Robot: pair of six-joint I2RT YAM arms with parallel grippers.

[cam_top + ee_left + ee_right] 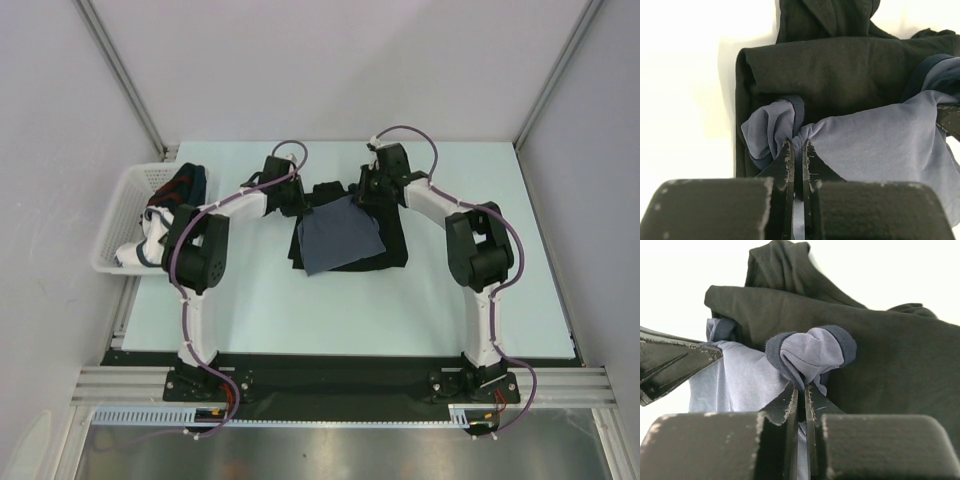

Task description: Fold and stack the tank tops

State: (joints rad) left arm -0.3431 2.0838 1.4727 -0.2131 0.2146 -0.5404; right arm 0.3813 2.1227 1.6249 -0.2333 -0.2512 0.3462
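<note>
A folded black tank top (pixel 390 245) lies at the middle back of the table. On top of it rests the slate blue-grey tank top (pixel 338 240), partly folded. My left gripper (pixel 297 203) is at its far left corner. In the left wrist view this gripper (pixel 798 145) is shut, with bunched blue-grey cloth (pixel 880 140) pinched between its jaws above the black top (pixel 840 75). My right gripper (pixel 366 196) is at the far right corner. In the right wrist view it (pixel 801 387) is shut on a dark-trimmed fold of the blue-grey top (pixel 812 352), with the black top (pixel 890 355) behind.
A white basket (pixel 118 215) stands at the table's left edge with more dark clothing (pixel 185 185) in it. The pale table (pixel 330 310) stretches in front of the stack. Grey walls close in the back and both sides.
</note>
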